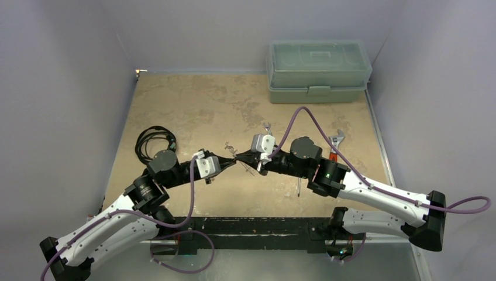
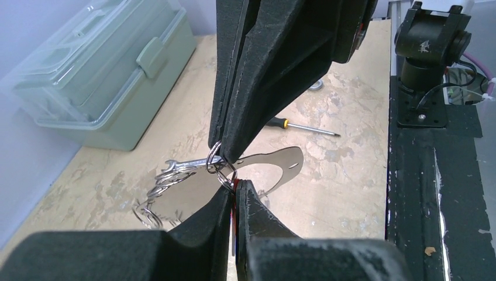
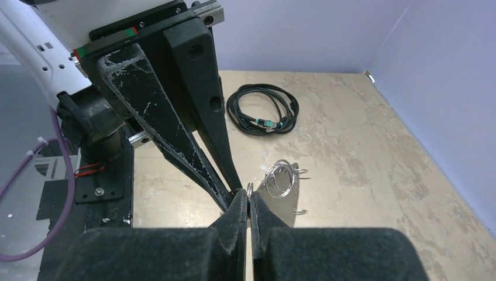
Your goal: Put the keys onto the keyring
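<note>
My two grippers meet tip to tip above the middle of the table. The left gripper [image 2: 237,185] [image 1: 230,160] is shut on a key with a red tag [image 2: 235,190]; only a red sliver shows between its pads. The right gripper [image 3: 248,196] [image 1: 240,157] is shut on a small split ring [image 2: 214,157] at the edge of the keyring [image 2: 275,163] [image 3: 282,190]. The keyring is a thin shiny silvery piece that hangs off the table from that ring. Several more small rings [image 2: 169,177] dangle along its rim. No other keys can be seen.
A small silver spanner [image 2: 175,164] [image 1: 267,126] lies on the table behind the grippers. A screwdriver [image 2: 304,127] [image 1: 299,186] lies near the right arm, a red-handled adjustable wrench [image 1: 336,143] beyond it. A coiled black cable [image 1: 153,140] [image 3: 263,111] lies at the left, a green toolbox [image 1: 319,70] at the back.
</note>
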You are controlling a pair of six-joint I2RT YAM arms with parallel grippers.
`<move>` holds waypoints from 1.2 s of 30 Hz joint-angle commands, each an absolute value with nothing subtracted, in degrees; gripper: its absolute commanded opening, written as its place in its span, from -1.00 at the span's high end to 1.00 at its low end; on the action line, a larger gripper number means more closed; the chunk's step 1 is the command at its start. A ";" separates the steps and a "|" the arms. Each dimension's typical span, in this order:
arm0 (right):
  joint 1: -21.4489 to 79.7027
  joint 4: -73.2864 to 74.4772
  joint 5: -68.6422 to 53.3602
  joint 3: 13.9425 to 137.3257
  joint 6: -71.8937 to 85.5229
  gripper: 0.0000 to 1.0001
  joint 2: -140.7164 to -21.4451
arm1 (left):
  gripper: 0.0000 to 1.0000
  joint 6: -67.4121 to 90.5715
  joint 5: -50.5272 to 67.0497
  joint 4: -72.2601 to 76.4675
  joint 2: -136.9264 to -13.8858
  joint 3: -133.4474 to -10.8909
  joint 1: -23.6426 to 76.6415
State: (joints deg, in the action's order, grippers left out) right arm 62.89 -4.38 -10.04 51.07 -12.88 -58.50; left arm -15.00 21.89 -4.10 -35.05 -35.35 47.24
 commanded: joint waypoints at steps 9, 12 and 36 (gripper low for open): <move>63.10 -5.49 -12.50 50.32 -10.15 1.00 -56.17 | 1.00 -15.32 14.42 -1.14 -32.05 -35.09 47.02; 63.11 -5.11 -12.40 50.19 -9.63 1.00 -57.08 | 1.00 -15.51 14.83 -0.88 -32.07 -34.89 47.09; 61.73 -10.25 -8.13 53.00 -6.77 1.00 -59.87 | 1.00 -16.25 20.61 -2.27 -35.30 -35.64 47.02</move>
State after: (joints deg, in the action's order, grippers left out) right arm 62.19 -5.26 -9.45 50.43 -9.58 -59.64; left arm -15.66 18.87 -4.38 -34.85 -34.85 47.27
